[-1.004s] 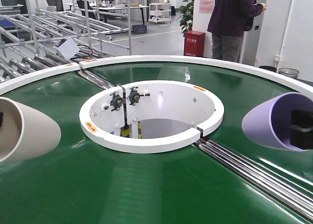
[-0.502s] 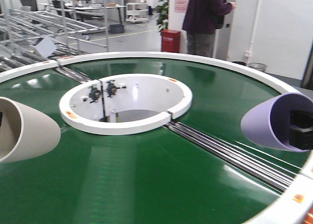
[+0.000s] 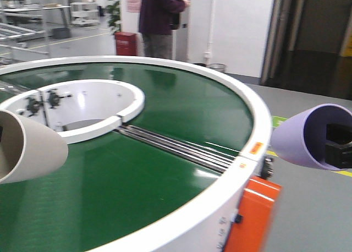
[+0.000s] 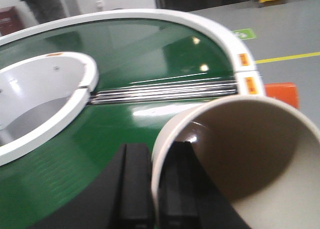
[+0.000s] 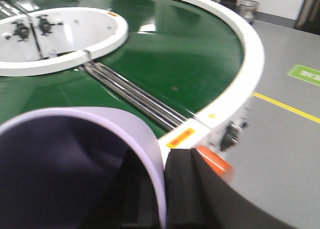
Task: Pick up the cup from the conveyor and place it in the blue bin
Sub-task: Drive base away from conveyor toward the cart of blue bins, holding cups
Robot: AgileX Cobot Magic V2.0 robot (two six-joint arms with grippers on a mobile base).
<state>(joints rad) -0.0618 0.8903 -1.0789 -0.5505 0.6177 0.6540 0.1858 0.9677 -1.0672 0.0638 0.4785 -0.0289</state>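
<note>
- Grey workshop floor (image 3: 308, 213) surrounds the conveyor (image 3: 165, 120). We see a person (image 3: 159, 12) and a red box (image 3: 125, 43) at 11 o'clock, and an orange panel (image 3: 256, 208) at 5.
- The wrist and front views show us the jaws.
- The left gripper (image 4: 152, 184) clamps the cream cup (image 4: 250, 154) by its wall, at 9 o'clock in the front view.
- The right gripper (image 5: 162, 189) clamps the purple cup (image 5: 60, 159) likewise, at 3 o'clock.

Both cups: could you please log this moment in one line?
left gripper: holds beige cup; right gripper: holds purple cup; blue bin: unseen
</note>
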